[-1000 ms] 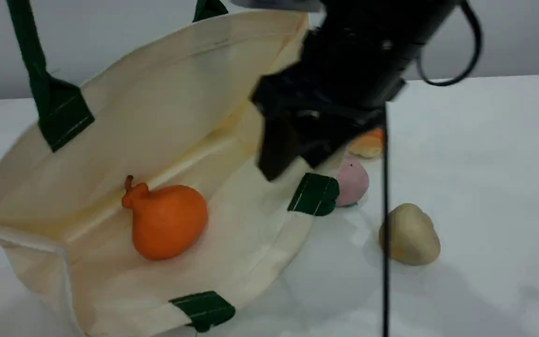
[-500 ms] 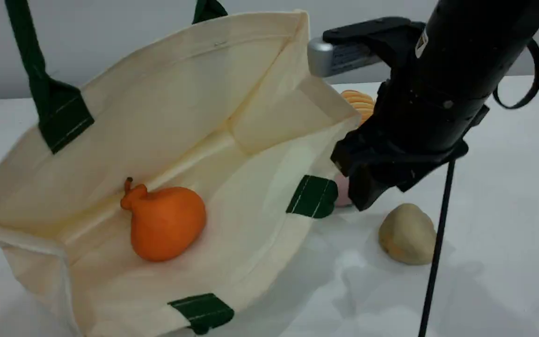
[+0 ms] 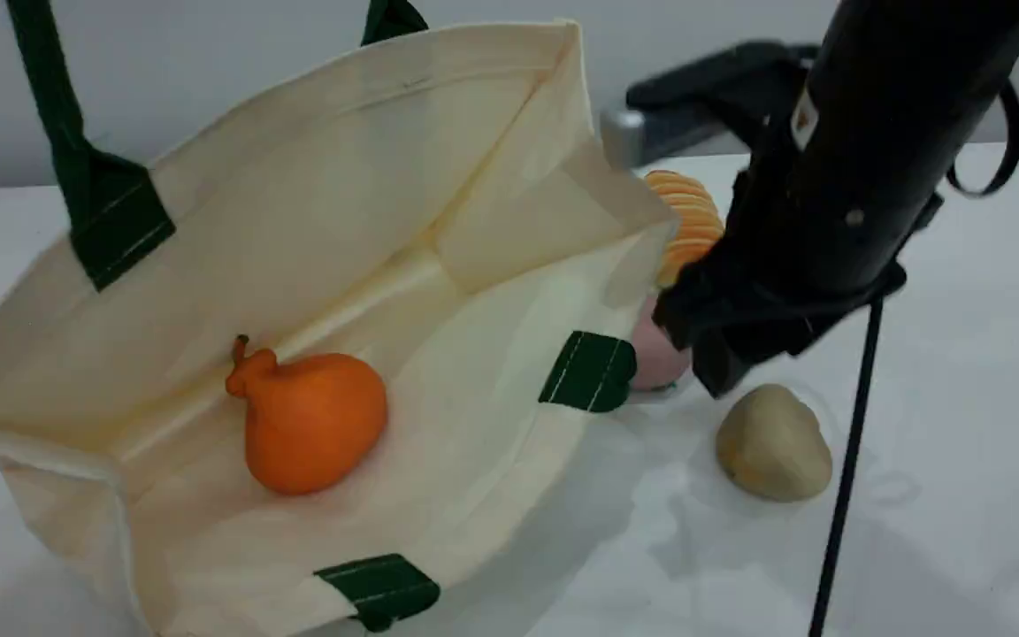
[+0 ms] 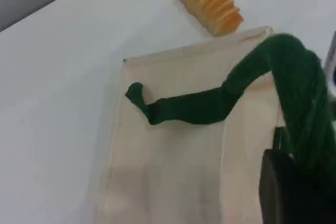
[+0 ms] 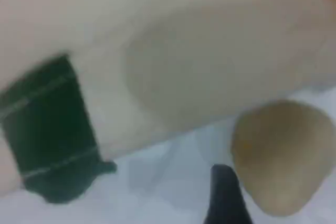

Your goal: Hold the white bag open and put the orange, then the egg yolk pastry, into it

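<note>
The white bag (image 3: 439, 221) lies with its mouth held open toward the scene camera. The orange (image 3: 310, 429) rests inside it on the lower wall. My left gripper (image 4: 292, 184) is out of the scene view. In the left wrist view it is shut on the bag's green strap handle (image 4: 210, 104), which it holds up. On the table right of the bag sits the beige egg yolk pastry (image 3: 773, 442). My right gripper (image 3: 715, 364) hangs open just above and left of it, holding nothing. Its fingertip (image 5: 224, 195) is beside the pastry (image 5: 281, 153) in the right wrist view.
A pink-mauve ball (image 3: 654, 358) lies between the bag's rim and my right gripper. A ridged orange bread loaf (image 3: 691, 221) sits behind it. A thin black cable (image 3: 846, 495) hangs from the right arm down past the pastry. A green rim patch (image 3: 589, 370) is close by.
My right arm has swung from over the bag's right rim out to the right and lowered toward the pastry. The bag, the orange and the left grip have stayed the same.
</note>
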{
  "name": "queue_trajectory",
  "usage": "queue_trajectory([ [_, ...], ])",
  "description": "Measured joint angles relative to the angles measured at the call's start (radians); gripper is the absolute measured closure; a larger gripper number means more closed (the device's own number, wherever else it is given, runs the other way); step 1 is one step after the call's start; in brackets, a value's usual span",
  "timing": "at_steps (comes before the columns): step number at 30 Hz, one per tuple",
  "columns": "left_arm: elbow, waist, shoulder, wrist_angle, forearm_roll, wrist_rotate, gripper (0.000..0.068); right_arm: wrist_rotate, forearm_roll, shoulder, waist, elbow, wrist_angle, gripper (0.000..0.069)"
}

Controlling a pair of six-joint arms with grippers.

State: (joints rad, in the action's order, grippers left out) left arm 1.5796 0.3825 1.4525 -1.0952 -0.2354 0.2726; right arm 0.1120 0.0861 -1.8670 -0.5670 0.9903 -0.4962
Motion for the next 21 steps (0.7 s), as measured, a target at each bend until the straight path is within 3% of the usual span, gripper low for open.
queue_trajectory([
  [17, 0.0, 0.0, 0.0, 0.0, 0.0, 0.0, 0.0614, 0.056, 0.078, -0.165, 0.0, 0.0, 0.114, 0.0279],
  [21, 0.0, 0.0, 0.0, 0.0, 0.0, 0.0, 0.0614, 0.073, 0.128, -0.192, 0.0, 0.0, 0.104, 0.0328],
])
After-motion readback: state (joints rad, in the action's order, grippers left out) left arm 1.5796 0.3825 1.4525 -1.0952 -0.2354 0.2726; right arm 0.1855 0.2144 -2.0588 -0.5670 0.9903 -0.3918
